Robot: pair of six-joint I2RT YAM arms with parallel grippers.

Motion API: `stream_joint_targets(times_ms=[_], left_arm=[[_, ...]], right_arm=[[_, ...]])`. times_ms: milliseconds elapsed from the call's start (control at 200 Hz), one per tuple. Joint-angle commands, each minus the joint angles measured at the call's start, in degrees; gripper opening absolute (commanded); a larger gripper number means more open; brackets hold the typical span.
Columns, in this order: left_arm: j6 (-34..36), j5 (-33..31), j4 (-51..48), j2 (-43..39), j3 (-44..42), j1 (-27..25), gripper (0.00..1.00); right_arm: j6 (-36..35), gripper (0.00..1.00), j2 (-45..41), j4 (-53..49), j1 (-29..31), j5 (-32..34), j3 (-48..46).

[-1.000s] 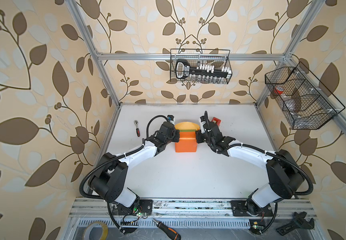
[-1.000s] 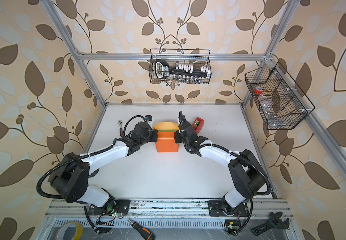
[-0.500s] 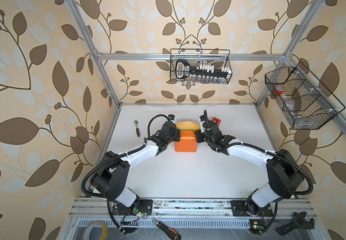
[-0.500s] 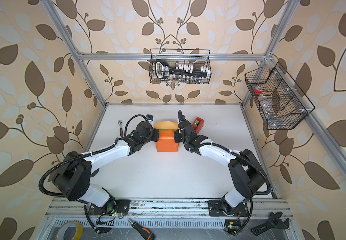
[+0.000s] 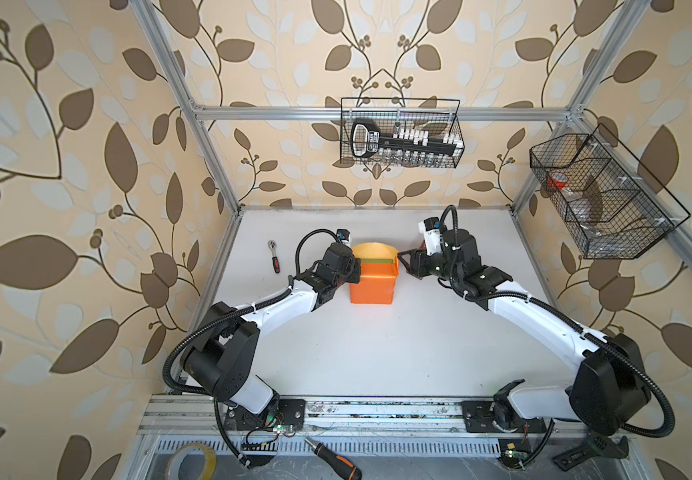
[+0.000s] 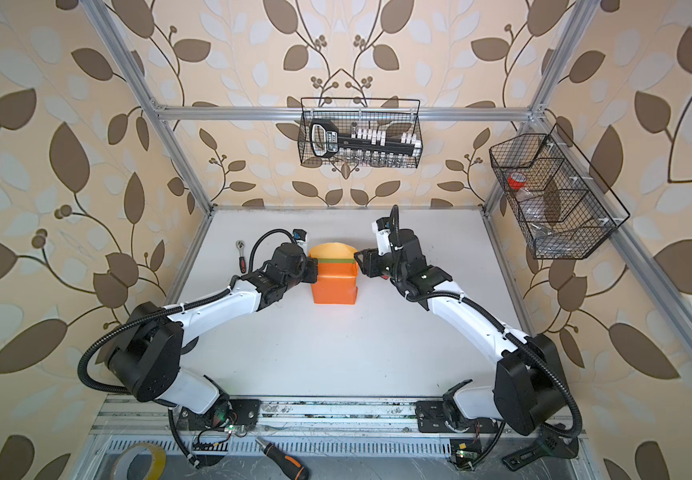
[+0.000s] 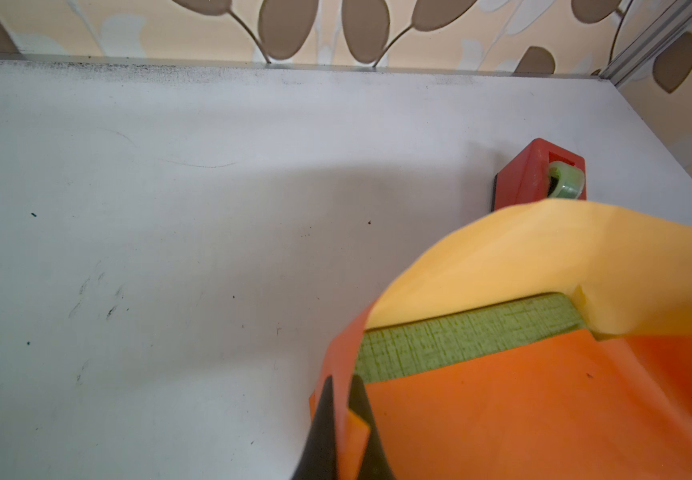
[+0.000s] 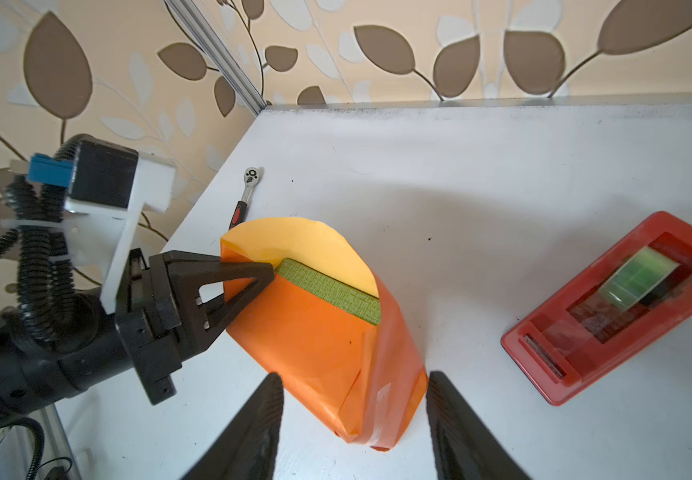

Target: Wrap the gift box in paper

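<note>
The gift box (image 8: 331,291) shows only as an olive-green strip (image 5: 375,260) at the far end of its wrapping. The paper (image 5: 371,286) lies folded around it, bright orange outside, and a pale yellow flap (image 5: 373,249) stands up behind the strip. My left gripper (image 7: 340,386) is shut on the paper's left edge and sits at the parcel's far left corner (image 6: 315,268). My right gripper (image 8: 354,376) is open, with its fingers on either side of the parcel's near taped corner and gripping nothing. In both top views it sits just off the parcel's right side (image 5: 406,262).
A red tape dispenser (image 8: 618,316) lies on the white table right of the parcel, behind my right arm. A ratchet wrench (image 5: 274,257) lies near the left wall. Wire baskets hang on the back wall (image 5: 400,133) and the right wall (image 5: 597,195).
My right gripper has opened and drawn back a little to the right, off the parcel's side. My left gripper has kept its hold on the paper, and the parcel has stayed put.
</note>
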Motion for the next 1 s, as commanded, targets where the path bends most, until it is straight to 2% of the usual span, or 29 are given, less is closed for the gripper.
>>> stream_joint_targets(times_ms=[0,110,260,505,995], left_arm=[[0.8,0.3,-5.8,1.1,-0.2,-0.8,0.0],[0.9,0.4,-5.8,1.1,-0.2,-0.8,0.0],[0.7,0.5,-5.7,1.2,-0.2,-0.9,0.0],[0.7,0.6,-5.7,1.3,0.1,-0.8,0.0],[0.7,0.7,-5.5,1.3,0.1,-0.8,0.0]], right_arm=[[-0.5,0.51,1.3,-1.2,-2.7,-4.7,-1.6],[0.1,0.39,4.1,-0.7,-4.1,-5.3,-0.7],[0.8,0.31,8.4,1.4,-4.1,-6.2,-0.1],[3.4,0.3,12.6,5.2,-3.8,-9.0,0.9],[4.8,0.4,15.8,6.3,-0.5,-7.9,3.1]])
